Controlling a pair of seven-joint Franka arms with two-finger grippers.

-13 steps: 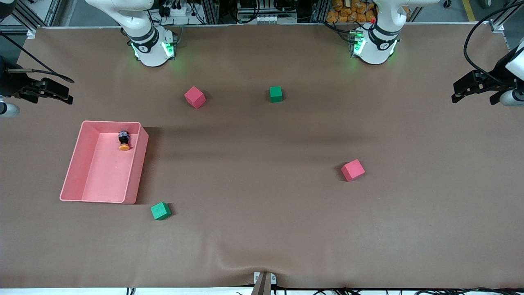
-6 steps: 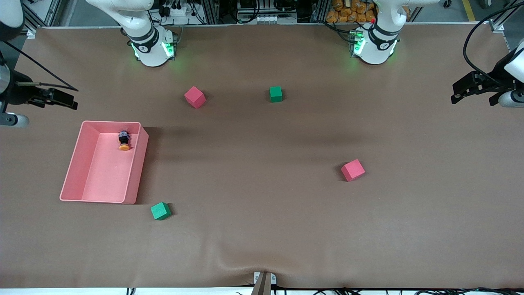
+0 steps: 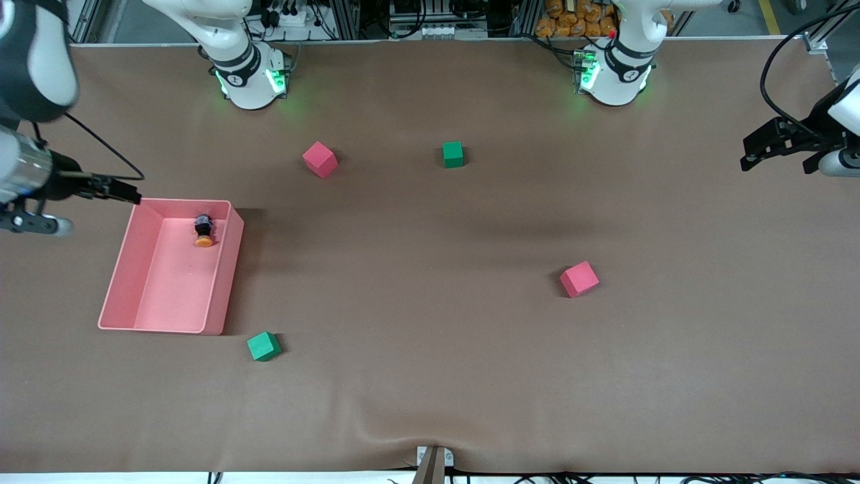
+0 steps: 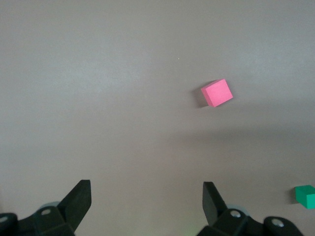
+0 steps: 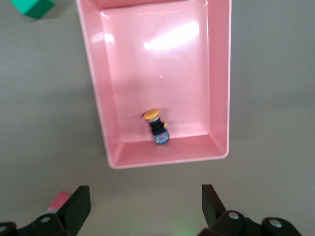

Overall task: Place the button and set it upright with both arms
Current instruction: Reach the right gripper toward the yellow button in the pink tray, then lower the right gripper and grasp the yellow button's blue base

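The button (image 3: 203,232) lies on its side in the pink tray (image 3: 168,296), close to the tray's wall nearest the robots' bases, with its orange cap pointing toward the front camera. It also shows in the right wrist view (image 5: 156,127), inside the tray (image 5: 219,73). My right gripper (image 3: 124,193) is open and empty, up in the air just outside the tray's corner toward the right arm's end of the table; the right wrist view (image 5: 145,206) shows it over bare table beside that wall. My left gripper (image 3: 756,151) waits open and empty over the left arm's end of the table, seen over bare table in the left wrist view (image 4: 146,201).
A red cube (image 3: 320,159) and a green cube (image 3: 453,154) lie near the bases. Another red cube (image 3: 579,279) lies mid-table toward the left arm's end. A second green cube (image 3: 263,346) lies by the tray's corner nearest the front camera.
My right gripper has swung in over the table toward the tray's corner. The left arm, the button and the cubes have not moved.
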